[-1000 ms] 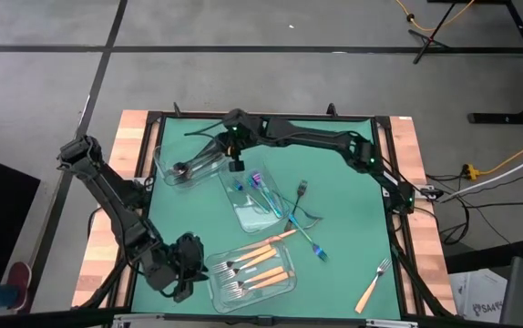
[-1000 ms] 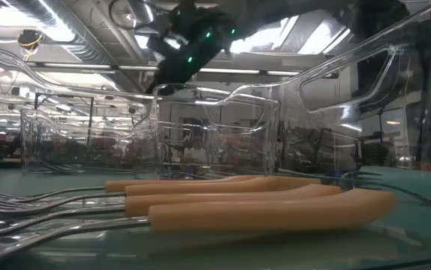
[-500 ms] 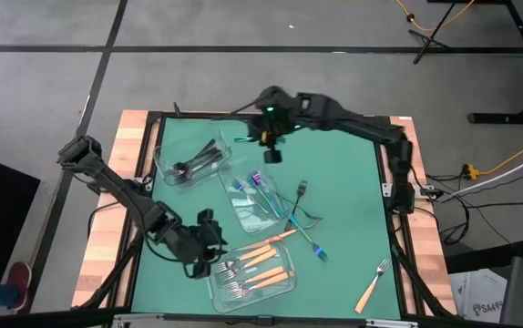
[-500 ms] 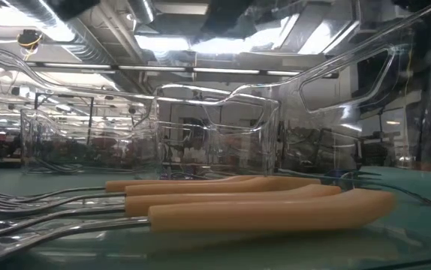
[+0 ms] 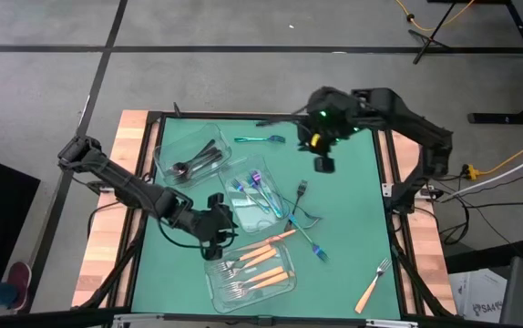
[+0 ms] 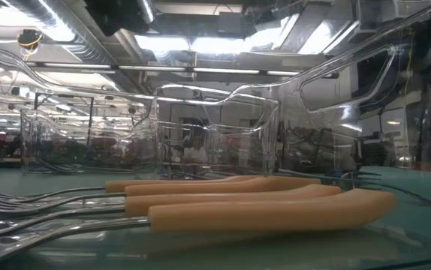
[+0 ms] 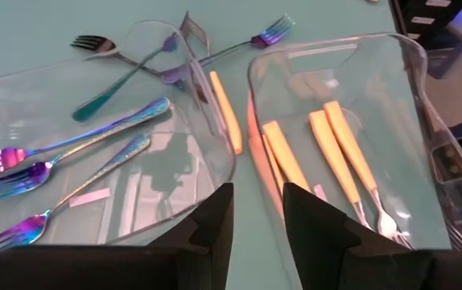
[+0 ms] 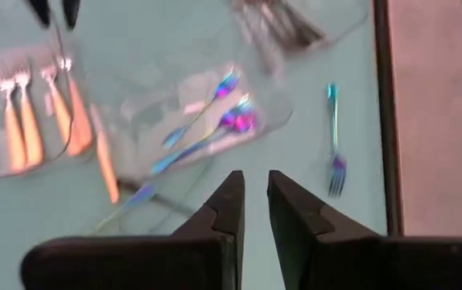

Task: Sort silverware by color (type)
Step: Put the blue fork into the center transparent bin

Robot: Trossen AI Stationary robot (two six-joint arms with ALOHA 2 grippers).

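Black utensils (image 5: 193,162) lie in the far-left clear container. Iridescent forks (image 5: 254,193) lie in the middle container (image 7: 215,173). Orange-handled forks (image 5: 251,271) lie in the near container (image 7: 424,121). Loose on the mat are one iridescent fork (image 5: 260,139) at the far edge, a black fork (image 5: 301,189), iridescent utensils (image 5: 309,239), an orange-handled fork (image 5: 276,237) and another orange-handled fork (image 5: 374,284) near right. My left gripper (image 5: 218,228) hovers open and empty over the gap between the middle and near containers. My right gripper (image 5: 321,159) hovers open and empty above the far right of the mat.
The green mat (image 5: 353,228) has bare room at the right and in its near-left corner. Wooden table borders (image 5: 107,237) run along both sides. In the low view the orange handles (image 6: 260,206) fill the foreground behind the clear container wall.
My right gripper has risen from over the black utensils' container and swung toward the table's right edge. My left gripper has gone from the near-left corner toward the right and far, to the gap between the middle and near containers.
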